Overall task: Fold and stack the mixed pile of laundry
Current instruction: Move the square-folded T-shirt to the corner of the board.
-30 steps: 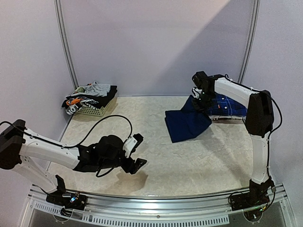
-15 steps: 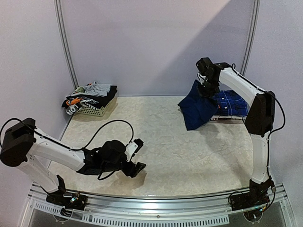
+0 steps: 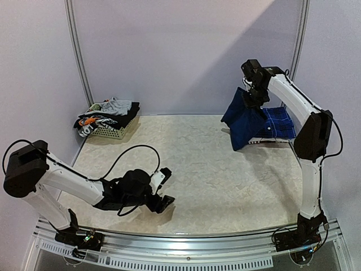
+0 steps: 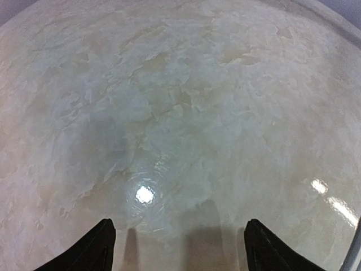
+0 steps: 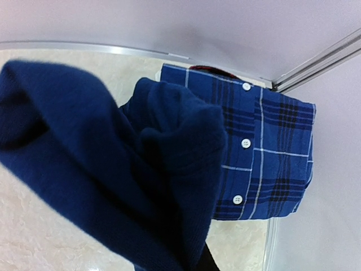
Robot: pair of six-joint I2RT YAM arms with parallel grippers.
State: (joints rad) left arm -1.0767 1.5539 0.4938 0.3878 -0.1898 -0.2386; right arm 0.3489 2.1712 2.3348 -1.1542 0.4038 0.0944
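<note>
**Navy shirt dangling from my right fingers at the far-right corner**

My right fingers (image 3: 255, 97) are pinched shut on a bunched fold of the navy T-shirt (image 3: 245, 121). It hangs clear of the counter (image 3: 214, 169) at the far-right corner, just beside and partly in front of the plaid shirt (image 3: 280, 123), which lies folded flat there. My left fingers (image 3: 162, 199) are spread wide with nothing between them, low over bare counter by the near-left edge. The rest of the laundry pile (image 3: 110, 110) is heaped in the white basket (image 3: 115, 134) at the far-left corner.

I judge this cloth light and thoroughly limp. It drapes from my one pinch, sags to a point, and will likely crumple wherever it touches first. The knit should grip well, so I expect little slipping, and nothing here is fragile. One bunched hold gives me no say over the edges. Two corners of one hem, or the shoulders, would lay it flatter.
</note>
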